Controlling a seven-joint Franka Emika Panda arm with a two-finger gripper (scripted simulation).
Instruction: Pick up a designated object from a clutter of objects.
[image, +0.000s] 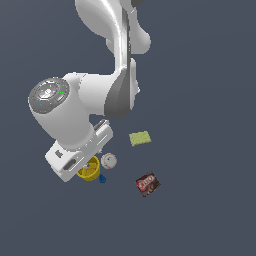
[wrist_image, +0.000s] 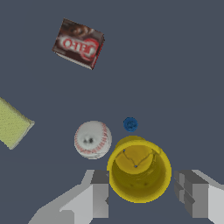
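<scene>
The designated object is a bright yellow thick-walled cup (wrist_image: 139, 171), standing upright with its hollow facing the wrist camera. My gripper (wrist_image: 142, 178) is open and straddles it, one grey finger (wrist_image: 99, 192) at the cup's rim and the other (wrist_image: 192, 197) a small gap away. In the exterior view the cup (image: 90, 171) peeks out from under the white hand (image: 75, 157), which hides the fingers. The rest of the clutter of objects lies close by: a white red-stitched baseball (wrist_image: 92, 139) beside the cup and a tiny blue piece (wrist_image: 130, 124) just beyond it.
A flat yellow-green sponge (image: 139, 138) and a dark brown-red packet (image: 147, 184) lie farther off toward the exterior view's right. The baseball (image: 109, 160) sits almost against the hand. Everything rests on a plain dark grey floor (image: 200, 215).
</scene>
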